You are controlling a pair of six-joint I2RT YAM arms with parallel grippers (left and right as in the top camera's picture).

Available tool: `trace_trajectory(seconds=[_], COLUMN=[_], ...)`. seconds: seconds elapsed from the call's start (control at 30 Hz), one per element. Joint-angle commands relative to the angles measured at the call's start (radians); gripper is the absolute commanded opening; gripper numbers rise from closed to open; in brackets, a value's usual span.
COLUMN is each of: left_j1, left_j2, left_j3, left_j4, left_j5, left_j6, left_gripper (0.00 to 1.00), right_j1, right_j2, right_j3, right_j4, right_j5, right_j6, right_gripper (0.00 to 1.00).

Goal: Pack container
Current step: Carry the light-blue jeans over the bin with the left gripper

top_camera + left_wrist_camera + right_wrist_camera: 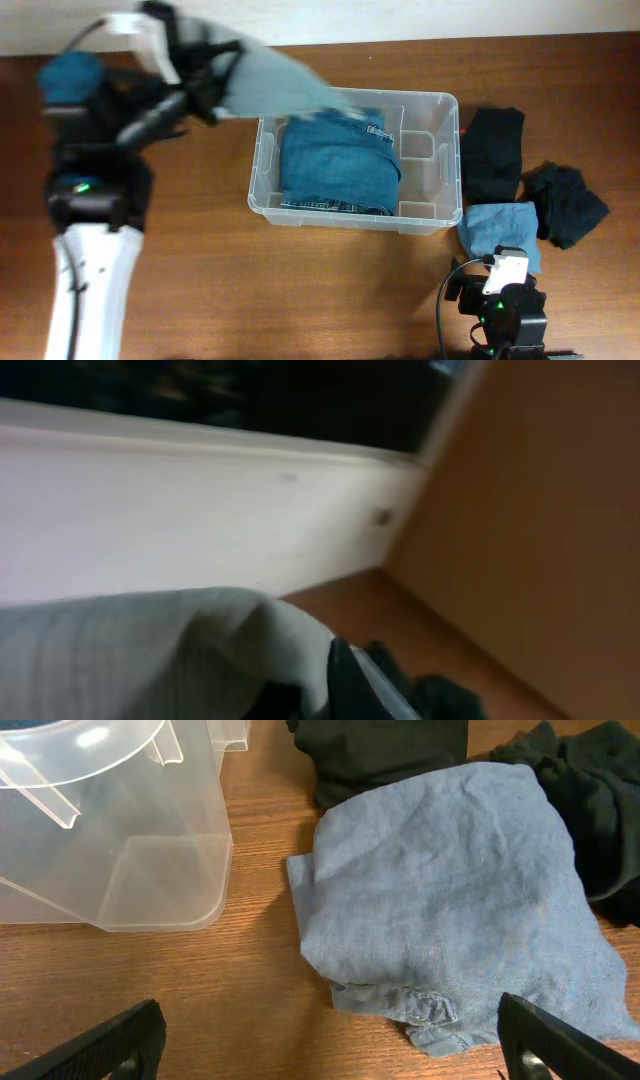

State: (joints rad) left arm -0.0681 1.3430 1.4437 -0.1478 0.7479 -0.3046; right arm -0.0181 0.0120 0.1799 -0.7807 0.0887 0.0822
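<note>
The clear plastic container (430, 215) stands mid-table with folded blue jeans (335, 160) in its left part; a corner of it shows in the right wrist view (120, 870). My left gripper (205, 85) is raised left of the container and is shut on a pale grey-green cloth (275, 85) that hangs over the container's back left corner. The same cloth fills the lower left of the left wrist view (150, 650). My right gripper (330, 1040) is open and empty, low near the front right, just before a folded light blue cloth (450, 900).
Right of the container lie a folded black garment (493, 150), a crumpled black garment (570, 205) and the light blue cloth (500, 230). A white wall (200, 510) runs along the table's back edge.
</note>
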Motion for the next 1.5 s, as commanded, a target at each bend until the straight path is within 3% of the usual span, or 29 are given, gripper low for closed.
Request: trace_trajectory(seconds=[0.0, 0.2, 0.3, 0.53, 0.67, 0.77, 0.93, 1.03, 1.2, 1.47], left_j1=[-0.166, -0.351, -0.375, -0.304, -0.242, -0.238, -0.338, -0.423, -0.51, -0.486], left_j2=[0.098, 0.32, 0.433, 0.467, 0.467, 0.467, 0.467, 0.467, 0.467, 0.509], left_j3=[0.023, 0.024, 0.024, 0.024, 0.025, 0.045, 0.1, 0.137, 0.197, 0.197], left_j4=[0.089, 0.293, 0.304, -0.131, -0.226, -0.113, 0.351, 0.532, 0.523, 0.361], left_j5=[-0.01, 0.094, 0.174, 0.218, 0.237, 0.254, 0.253, 0.213, 0.234, 0.246], left_j6=[-0.021, 0.007, 0.006, 0.098, 0.101, 0.019, -0.219, -0.275, -0.163, 0.058], left_gripper=[0.0, 0.0, 0.0, 0.0, 0.0, 0.0, 0.0, 0.0, 0.0, 0.0], right_j1=[-0.004, -0.004, -0.004, -0.004, -0.004, -0.004, -0.004, -0.004, -0.004, -0.004], right_j2=[-0.008, -0.008, -0.008, -0.008, -0.008, -0.008, -0.008, -0.008, -0.008, -0.008], right_j3=[-0.003, -0.003, -0.003, -0.003, -0.003, -0.003, -0.003, -0.003, -0.003, -0.003], right_j4=[-0.002, -0.002, -0.002, -0.002, -0.002, -0.002, -0.002, -0.002, -0.002, -0.002], right_j5=[0.002, 0.002, 0.002, 0.002, 0.002, 0.002, 0.002, 0.002, 0.002, 0.002], right_j6=[0.008, 0.008, 0.008, 0.008, 0.008, 0.008, 0.008, 0.008, 0.008, 0.008], right_gripper=[0.98, 0.98, 0.98, 0.98, 0.98, 0.98, 0.98, 0.98, 0.98, 0.98])
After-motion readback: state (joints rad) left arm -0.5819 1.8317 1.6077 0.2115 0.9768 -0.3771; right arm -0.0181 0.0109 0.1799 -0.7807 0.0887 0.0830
